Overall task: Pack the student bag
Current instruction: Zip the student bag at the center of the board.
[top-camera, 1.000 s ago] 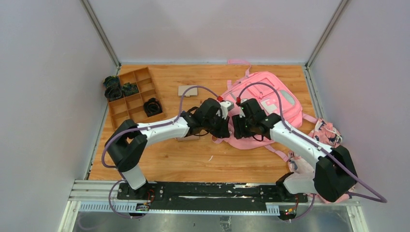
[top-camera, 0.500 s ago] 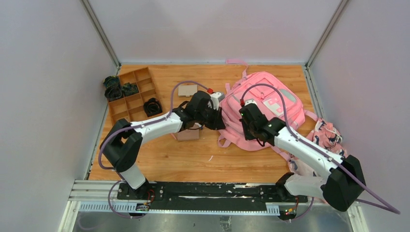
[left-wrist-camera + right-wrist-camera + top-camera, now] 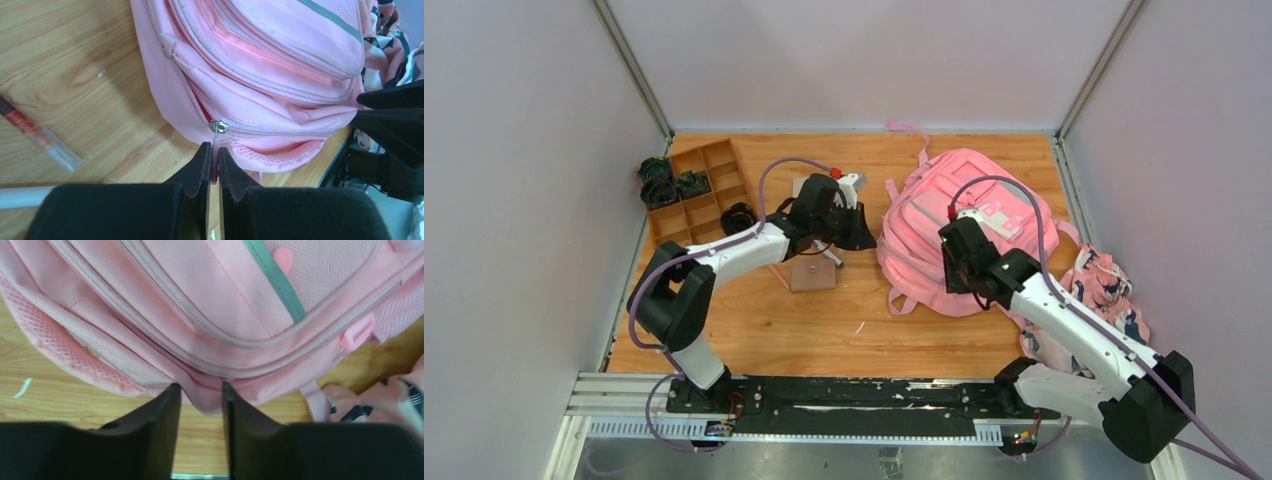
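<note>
The student bag [image 3: 964,235], large and pink, is laid flat front-up on the right part of the wooden table [image 3: 754,330], straps trailed outward. 1 grey strip and 1 white-grey patch are shown on the front. The zipper pull [image 3: 218,128] is seen at the side; the zip looks partly opened there.

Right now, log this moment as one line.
Left end effector: shut on pink zipper pull | right end effector: partly open at edge of large pink fabric backpack
</note>
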Motion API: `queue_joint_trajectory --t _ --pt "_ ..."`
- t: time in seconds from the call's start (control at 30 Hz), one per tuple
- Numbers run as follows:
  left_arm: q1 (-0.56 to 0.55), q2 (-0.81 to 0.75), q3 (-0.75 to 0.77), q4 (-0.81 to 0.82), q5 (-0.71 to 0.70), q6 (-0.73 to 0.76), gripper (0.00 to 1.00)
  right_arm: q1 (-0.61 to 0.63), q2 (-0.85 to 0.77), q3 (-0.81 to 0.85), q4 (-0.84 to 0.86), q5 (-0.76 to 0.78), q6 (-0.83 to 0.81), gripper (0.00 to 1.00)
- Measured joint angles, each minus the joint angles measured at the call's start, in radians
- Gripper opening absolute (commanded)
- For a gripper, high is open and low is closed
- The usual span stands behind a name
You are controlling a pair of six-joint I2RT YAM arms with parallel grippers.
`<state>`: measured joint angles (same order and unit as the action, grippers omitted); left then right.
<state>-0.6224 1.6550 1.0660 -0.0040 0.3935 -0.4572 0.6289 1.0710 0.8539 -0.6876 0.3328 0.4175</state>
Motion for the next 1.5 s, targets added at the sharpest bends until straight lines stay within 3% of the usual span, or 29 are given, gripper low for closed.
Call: queue_joint_trajectory --t 0.1,0.27,0.63,0.7,0.77,0.8,0.87,1.2,1.5 --pt "-0.003 0.003 -0.008 0.001 0.005 -0.008 0.0 -0.014 -0.037 0.006 -0.036 -0.033 -0.03 0.56" --pt "-0.033 -0.008 -0.061 0.01 -0.013 -0.019 0.0 0.043 -0.02 0.095 -0.044 -0.079 -0.076 0.58" --pt "-0.073 -0.077 -0.158 0.055 -0.009 -0.069 0.0 0.203 0.276 0.218 0.084 -0.121 -0.154 0.57" --pt "-0.073 -0.077 -0.159 0.061 -0.006 -0.077 0.0 0.208 0.337 0.228 0.113 -0.121 -0.163 0.52" --pt "-0.073 -0.077 -0.159 0.067 0.0 -0.079 0.0 0.208 0.388 0.23 0.135 -0.114 -0.171 0.4" --pt "-0.073 -0.077 -0.159 0.071 0.002 -0.081 0.0 0.208 0.409 0.23 0.142 -0.106 -0.172 0.32" --pt "-0.073 -0.077 -0.16 0.075 0.004 -0.081 0.0 0.208 0.433 0.229 0.144 -0.087 -0.174 0.02" --pt "-0.078 -0.077 -0.163 0.136 0.068 -0.086 0.0 0.212 0.238 0.13 0.098 -0.041 -0.135 0.0" --pt "-0.044 0.035 -0.079 0.141 0.146 -0.1 0.0 0.213 0.037 0.011 -0.014 -0.02 0.074 0.0"
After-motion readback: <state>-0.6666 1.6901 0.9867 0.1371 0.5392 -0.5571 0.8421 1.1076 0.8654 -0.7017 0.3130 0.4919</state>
